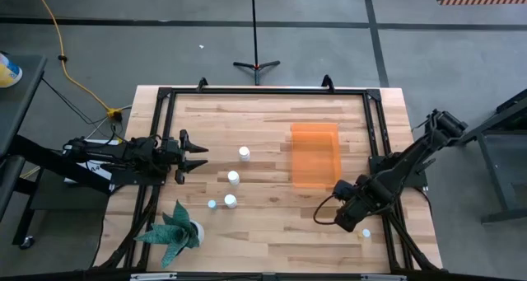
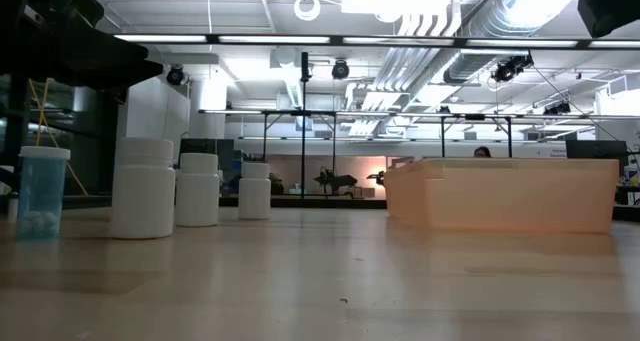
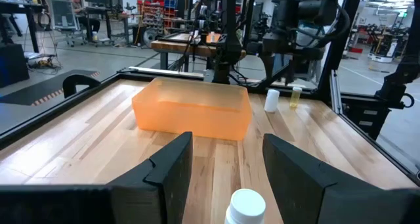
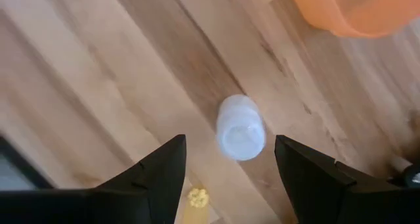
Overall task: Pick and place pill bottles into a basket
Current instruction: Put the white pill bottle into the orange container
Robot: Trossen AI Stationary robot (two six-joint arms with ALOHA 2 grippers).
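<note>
I see a wooden table (image 1: 272,231) of pale planks with a black frame (image 1: 263,91) running along its edges, and a green spiky plant in a white pot (image 1: 174,231) near its front left corner. On the grey floor beyond the far edge I see a black stand with spread feet (image 1: 256,64), and a yellow cable (image 1: 62,54) snakes across the floor towards the table's far left corner. In the low view a small clear blue-tinted container (image 2: 42,192) stands at the left edge.
</note>
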